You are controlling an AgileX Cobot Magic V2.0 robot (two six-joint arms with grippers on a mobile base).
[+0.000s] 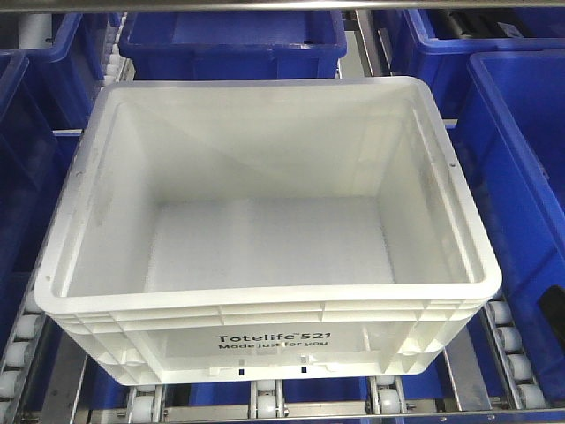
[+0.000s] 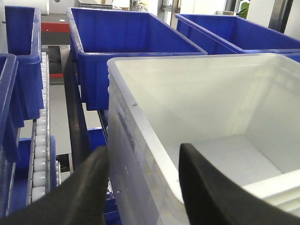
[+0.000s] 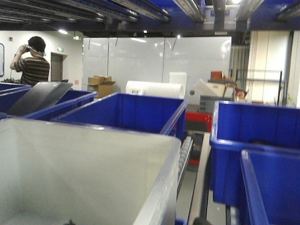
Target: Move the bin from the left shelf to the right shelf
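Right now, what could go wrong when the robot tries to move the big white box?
The left claw is still in front of the large white rectangular plastic bin, with the right claw partly visible, and lifting only one side might tip it. Dark blue plastic bins crowd close around, so it could bump them. It sits on white rollers and may roll.

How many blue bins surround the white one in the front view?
5 blue bins: one behind the white bin, one behind-right, one right, one left, one behind-left. More may be hidden outside the frame.
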